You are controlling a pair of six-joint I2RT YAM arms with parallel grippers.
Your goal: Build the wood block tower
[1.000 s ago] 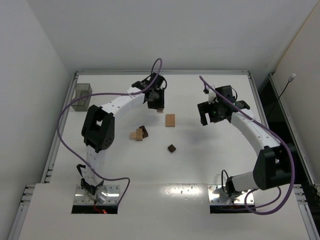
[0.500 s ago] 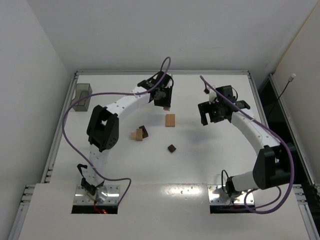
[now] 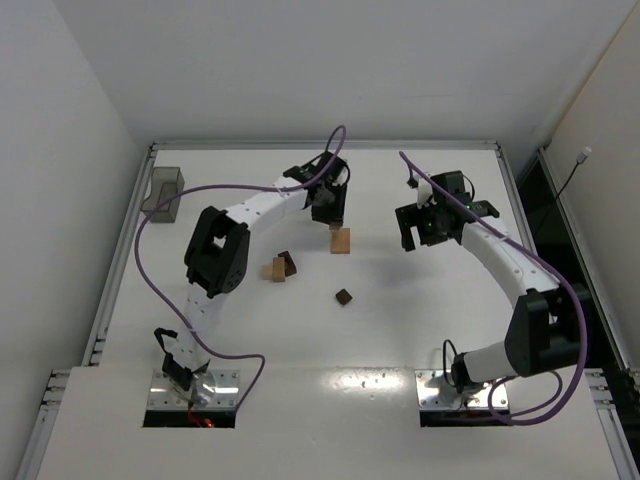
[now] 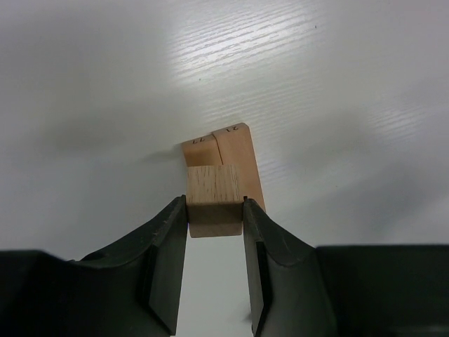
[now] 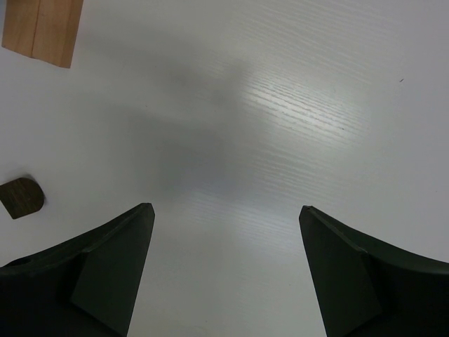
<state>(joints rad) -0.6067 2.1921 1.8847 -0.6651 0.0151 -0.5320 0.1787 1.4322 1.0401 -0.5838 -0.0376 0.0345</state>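
Left gripper (image 4: 215, 208): jaws clamped on a light tan cube (image 4: 214, 186), over the tan bars (image 4: 235, 147).
Right gripper (image 5: 224, 225): jaws wide, empty.
Dark cube (image 3: 343, 296): 6 o'clock of the bars.

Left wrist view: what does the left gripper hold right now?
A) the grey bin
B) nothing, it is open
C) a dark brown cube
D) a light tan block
D: the left gripper is shut on a light tan block, over two tan bars lying side by side.
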